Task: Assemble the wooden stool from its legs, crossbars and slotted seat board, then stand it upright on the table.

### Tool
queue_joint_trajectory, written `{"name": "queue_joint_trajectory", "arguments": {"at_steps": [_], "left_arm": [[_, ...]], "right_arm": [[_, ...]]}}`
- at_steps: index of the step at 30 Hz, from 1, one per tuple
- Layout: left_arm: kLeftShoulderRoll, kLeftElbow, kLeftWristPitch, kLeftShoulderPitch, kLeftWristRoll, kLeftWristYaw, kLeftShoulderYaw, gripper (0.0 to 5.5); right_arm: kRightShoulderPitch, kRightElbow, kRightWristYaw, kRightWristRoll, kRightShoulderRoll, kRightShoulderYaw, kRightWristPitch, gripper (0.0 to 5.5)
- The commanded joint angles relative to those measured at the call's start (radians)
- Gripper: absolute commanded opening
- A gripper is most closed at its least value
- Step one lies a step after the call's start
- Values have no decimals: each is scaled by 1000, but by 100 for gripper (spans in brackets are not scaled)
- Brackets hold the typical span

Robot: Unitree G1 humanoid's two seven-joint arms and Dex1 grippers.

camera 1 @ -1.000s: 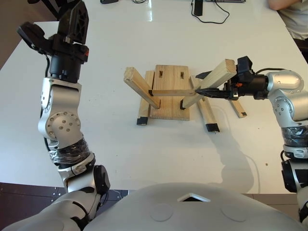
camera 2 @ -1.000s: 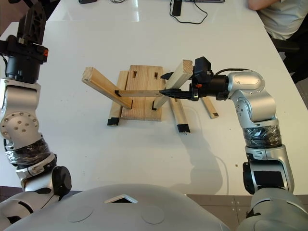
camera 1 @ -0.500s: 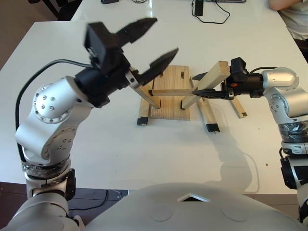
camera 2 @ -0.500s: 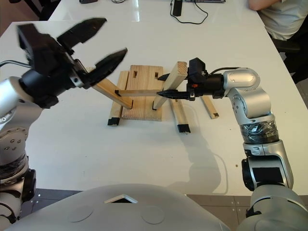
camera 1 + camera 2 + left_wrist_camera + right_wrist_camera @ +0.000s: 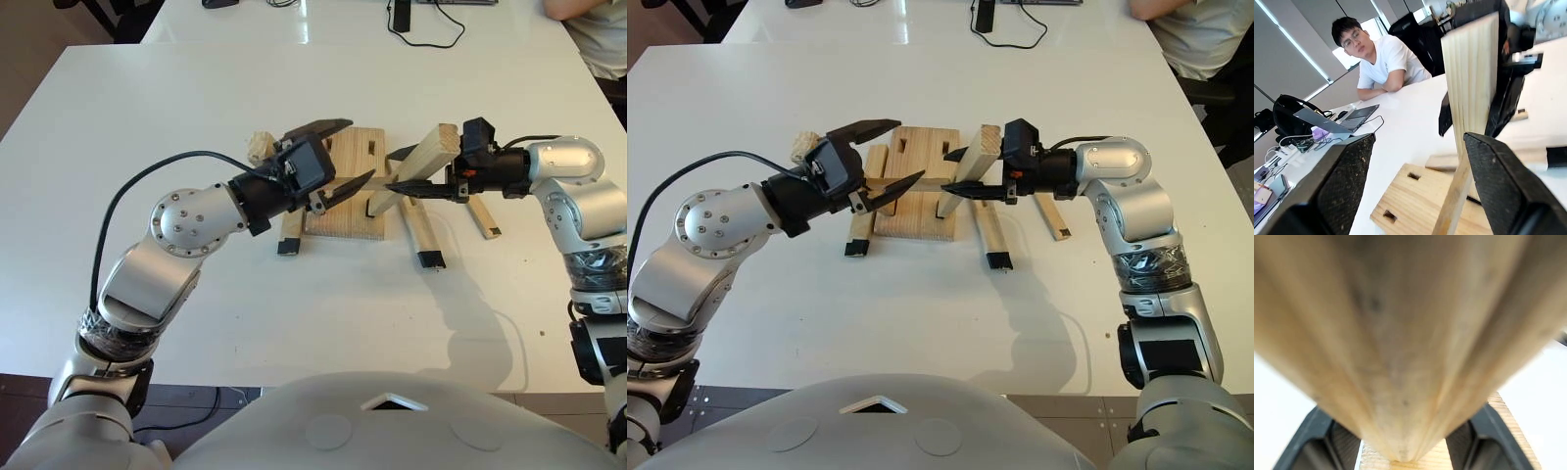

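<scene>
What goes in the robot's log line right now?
left gripper: open, over seat board | right gripper: shut on tilted leg | loose legs: flat on table | assembly: unfinished

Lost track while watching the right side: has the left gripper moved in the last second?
Yes. The left gripper swung down and rightward to the seat board, jaws open.

We find the seat board (image 5: 348, 220) flat on the table (image 5: 196, 98), 1 lying leg (image 5: 290, 230) just beside its left edge, 2 bars (image 5: 423, 233) to its right, and a tilted leg (image 5: 431, 157) over its right edge, clamped in the right gripper (image 5: 394, 171).
</scene>
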Motion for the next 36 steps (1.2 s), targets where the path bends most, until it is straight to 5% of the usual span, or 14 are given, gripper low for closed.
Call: {"name": "queue_joint_trajectory", "arguments": {"at_steps": [1, 33, 36], "left_arm": [[16, 41, 16, 11, 109, -14, -74, 333], [-190, 283, 15, 28, 376, -35, -225, 304], [-190, 326, 0, 15, 377, -55, -225, 261]], "right_arm": [[27, 25, -21, -95, -18, 38, 23, 203], [-58, -12, -4, -46, 2, 59, 163, 203], [-52, -11, 5, -59, 3, 73, 146, 203]]}}
